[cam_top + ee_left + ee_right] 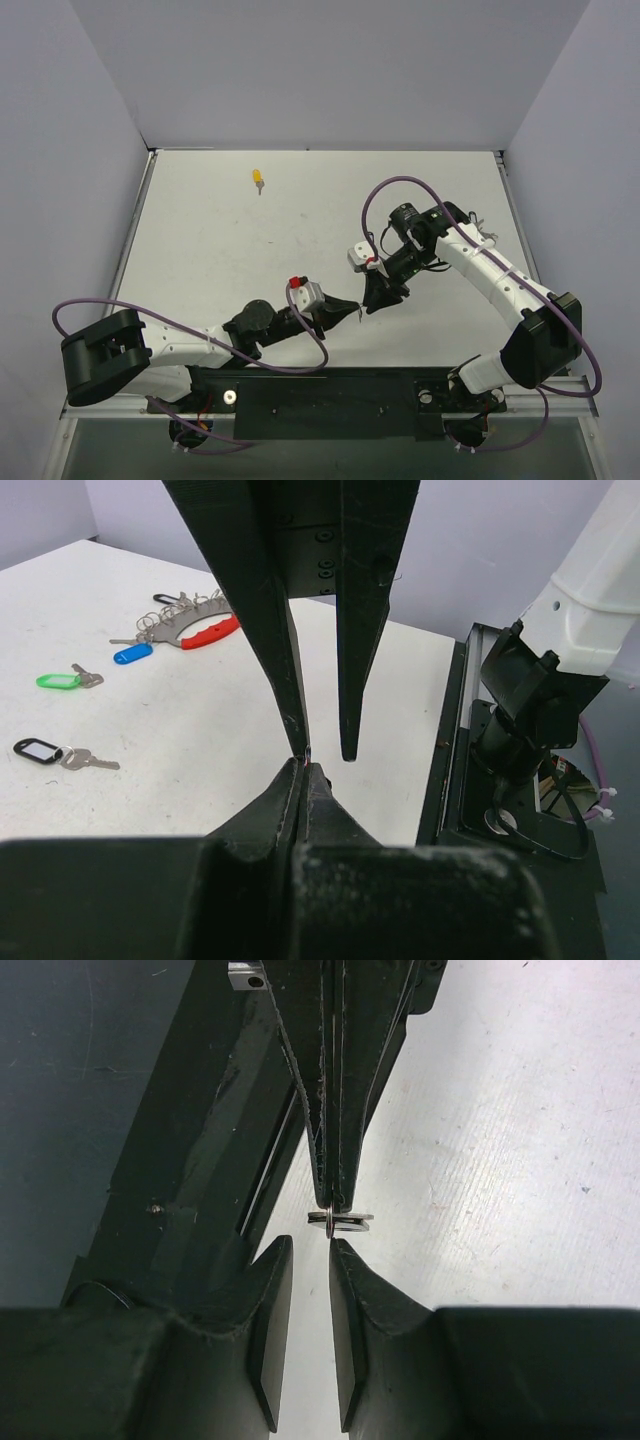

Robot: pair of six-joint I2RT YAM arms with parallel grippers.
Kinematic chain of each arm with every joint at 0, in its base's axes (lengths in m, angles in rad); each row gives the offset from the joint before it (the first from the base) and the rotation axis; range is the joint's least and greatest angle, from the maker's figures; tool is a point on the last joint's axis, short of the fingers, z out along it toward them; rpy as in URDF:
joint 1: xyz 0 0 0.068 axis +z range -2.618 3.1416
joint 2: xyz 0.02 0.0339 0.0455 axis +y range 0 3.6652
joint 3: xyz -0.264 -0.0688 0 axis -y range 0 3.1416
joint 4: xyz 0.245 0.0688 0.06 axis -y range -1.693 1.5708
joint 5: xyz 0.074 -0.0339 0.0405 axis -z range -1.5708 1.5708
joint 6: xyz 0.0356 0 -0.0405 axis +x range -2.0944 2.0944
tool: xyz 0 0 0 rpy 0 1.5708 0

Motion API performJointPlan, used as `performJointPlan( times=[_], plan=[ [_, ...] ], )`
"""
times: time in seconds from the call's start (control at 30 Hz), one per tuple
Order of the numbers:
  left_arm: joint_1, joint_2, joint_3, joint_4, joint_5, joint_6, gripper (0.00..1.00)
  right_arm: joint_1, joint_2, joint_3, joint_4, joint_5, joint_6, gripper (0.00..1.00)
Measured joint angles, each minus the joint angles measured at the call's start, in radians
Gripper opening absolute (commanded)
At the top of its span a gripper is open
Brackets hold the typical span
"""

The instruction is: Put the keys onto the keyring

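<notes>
Your left gripper [333,1198] pinched a small flat silver metal ring [341,1220], long axis crosswise to its fingers; your right gripper [310,1248], parted, hung just beside it.

Beyond a black base plate [330,400], the left arm [180,347] and right arm [490,272] wear white shells between bulky black joint housings. A purple cable [400,180] loops over each arm, farther from the plate than the shoulders. Each wrist carries a small white box [308,293] with a red spot. The fingers [265,1340] are matte black tapered wedges, scuffed pale at the edges.
</notes>
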Motion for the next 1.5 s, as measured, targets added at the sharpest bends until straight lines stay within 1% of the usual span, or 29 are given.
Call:
performJointPlan(
  times=[0.5, 0.67, 1.03, 1.1, 1.2, 1.47, 1.5],
  plan=[
    [0.001, 0.002, -0.016, 0.063, 0.0, -0.027, 0.0, -0.003, 0.0, -0.011, -0.008, -0.061, -0.042, 0.18],
    [0.001, 0.008, -0.016, 0.074, 0.0, -0.028, 0.0, -0.008, 0.0, -0.011, -0.014, -0.073, -0.055, 0.12],
    [0.001, 0.015, -0.016, 0.09, 0.0, -0.037, 0.0, -0.01, 0.003, -0.011, -0.014, -0.086, -0.06, 0.13],
    [0.001, 0.017, -0.016, 0.092, 0.0, -0.038, 0.0, -0.013, 0.006, -0.011, -0.014, -0.088, -0.06, 0.11],
    [0.001, 0.021, -0.016, 0.093, 0.0, -0.042, 0.0, -0.015, 0.012, -0.011, -0.014, -0.091, -0.06, 0.0],
    [0.001, 0.026, -0.016, 0.096, 0.005, -0.048, 0.0, -0.018, 0.014, -0.011, -0.013, -0.089, -0.059, 0.0],
    [0.001, 0.026, -0.016, 0.096, 0.005, -0.048, 0.01, -0.018, 0.014, -0.011, -0.013, -0.088, -0.058, 0.0]
  ],
)
